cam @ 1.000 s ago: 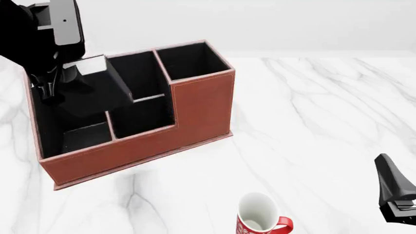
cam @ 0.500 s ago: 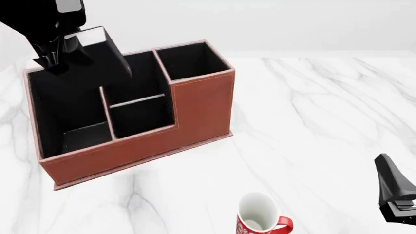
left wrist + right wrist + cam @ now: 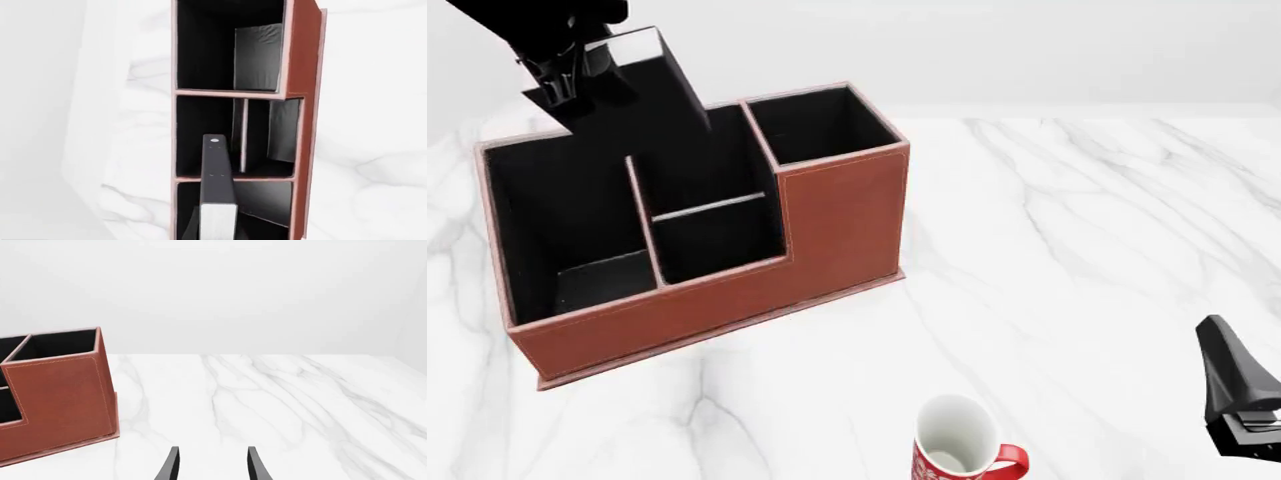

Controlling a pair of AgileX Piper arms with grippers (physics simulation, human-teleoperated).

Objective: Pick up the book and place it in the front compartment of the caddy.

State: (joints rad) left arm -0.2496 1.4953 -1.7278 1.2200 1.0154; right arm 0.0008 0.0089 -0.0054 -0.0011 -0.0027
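Observation:
The reddish-brown caddy (image 3: 827, 220) stands at the left of the marble table, its black-lined compartments open upward. My left gripper (image 3: 561, 78) is shut on the black book (image 3: 647, 85), which hangs tilted above the caddy's back-left part. In the left wrist view, the book's white page edge (image 3: 218, 222) and one finger (image 3: 215, 160) point down over the caddy (image 3: 303, 75). My right gripper (image 3: 212, 465) is open and holds nothing. It sits low at the table's right front (image 3: 1234, 400), far from the caddy (image 3: 60, 390).
A red-and-white mug (image 3: 961, 450) stands upright near the front edge, between the caddy and my right gripper. White marble table (image 3: 1068, 230) stretches to the right of the caddy.
My left gripper has risen with the book, from low over the caddy's left part to higher above its back. The right arm has not moved.

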